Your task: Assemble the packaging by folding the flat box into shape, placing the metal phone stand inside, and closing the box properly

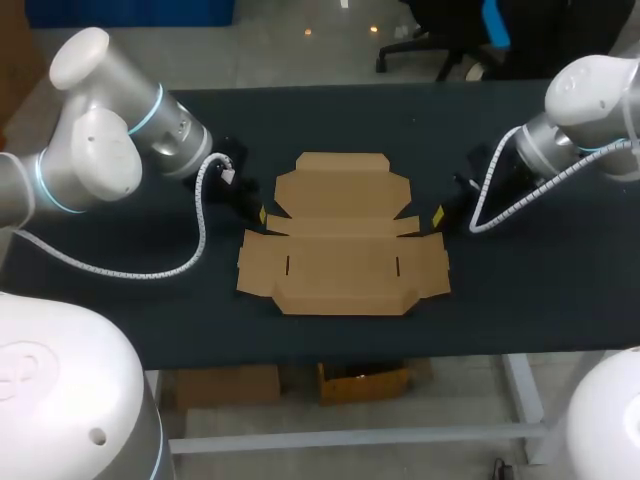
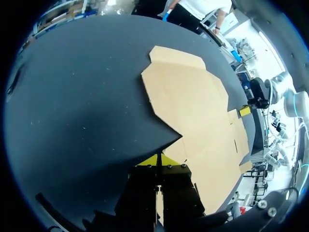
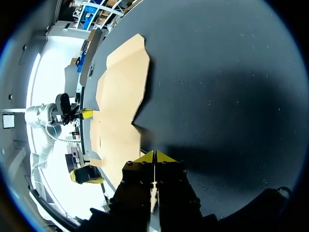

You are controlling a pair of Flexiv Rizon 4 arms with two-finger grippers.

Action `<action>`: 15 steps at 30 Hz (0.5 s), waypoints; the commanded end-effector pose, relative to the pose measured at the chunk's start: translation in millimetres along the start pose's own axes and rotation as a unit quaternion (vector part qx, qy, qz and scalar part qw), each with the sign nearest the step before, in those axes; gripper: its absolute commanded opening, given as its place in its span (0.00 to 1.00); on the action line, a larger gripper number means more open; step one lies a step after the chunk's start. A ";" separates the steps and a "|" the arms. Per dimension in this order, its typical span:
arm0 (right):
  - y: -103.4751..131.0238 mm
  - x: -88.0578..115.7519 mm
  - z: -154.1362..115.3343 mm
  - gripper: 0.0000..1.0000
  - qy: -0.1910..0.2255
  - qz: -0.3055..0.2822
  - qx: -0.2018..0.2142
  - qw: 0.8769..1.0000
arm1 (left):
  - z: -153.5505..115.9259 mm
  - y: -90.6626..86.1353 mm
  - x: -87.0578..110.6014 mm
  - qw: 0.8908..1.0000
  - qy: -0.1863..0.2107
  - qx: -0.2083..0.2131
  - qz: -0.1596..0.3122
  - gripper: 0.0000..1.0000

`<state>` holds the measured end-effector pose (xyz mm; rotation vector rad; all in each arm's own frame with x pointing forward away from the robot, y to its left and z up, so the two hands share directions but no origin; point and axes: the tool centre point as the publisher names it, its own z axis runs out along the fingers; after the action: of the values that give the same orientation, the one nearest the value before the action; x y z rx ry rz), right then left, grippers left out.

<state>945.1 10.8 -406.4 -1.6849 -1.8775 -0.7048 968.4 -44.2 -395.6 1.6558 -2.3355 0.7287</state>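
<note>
1. The flat box (image 1: 343, 240) is seen lying unfolded on the dark table (image 1: 120, 300), with all its panels and flaps level. It lies between the two claws.
2. The left claw (image 1: 260, 214) is held low at one side edge of the box, at the notch where the upper panel meets the wider lower panel. In the left wrist view its yellow tips (image 2: 159, 160) are pressed together with nothing gripped between them. The cardboard (image 2: 193, 106) spreads out just ahead of them and to one side.
3. The right claw (image 1: 437, 217) is held at the matching notch on the opposite side edge. Its tips (image 3: 154, 156) are likewise closed on nothing, and the box (image 3: 123, 92) lies just ahead of them and to one side.
4. Whether either pair of tips actually touches the cardboard cannot be told; they are at least just beside its edge.
5. The metal phone stand is not seen in any view.
6. The step in hand is judged to be the first, folding the flat box into shape. No wall has been raised yet, so the task is hardly begun.
7. The next move is judged to call for closed tips being slid under a side flap, or pushed against it from each side. The flaps would then be lifted along their creases.
8. Both sides would need to be worked evenly, because a push from one claw alone could slide the light sheet across the table instead of bending it.
</note>
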 end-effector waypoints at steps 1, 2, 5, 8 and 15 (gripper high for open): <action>6.0 -3.3 3.9 0.00 0.007 -0.005 0.006 1.000 | -2.0 1.8 2.3 1.000 -0.003 0.002 0.001 0.00; 6.3 -3.2 5.1 0.00 0.008 -0.007 0.007 1.000 | -2.2 1.9 2.4 1.000 -0.003 0.002 0.001 0.00; 6.4 -3.8 8.3 0.00 0.010 -0.009 0.009 1.000 | -2.5 2.0 2.5 1.000 -0.004 0.002 0.001 0.00; 6.2 -4.8 11.0 0.00 0.012 -0.011 0.010 1.000 | -2.7 2.1 2.5 1.000 -0.004 0.001 0.001 0.00; 8.0 -4.7 13.7 0.00 0.012 -0.012 0.013 1.000 | -2.7 2.3 3.1 1.000 -0.002 0.000 0.003 0.00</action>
<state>948.4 17.6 -417.9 -1.6482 -1.8879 -0.7117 965.7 -45.2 -393.5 1.6518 -2.3428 0.7284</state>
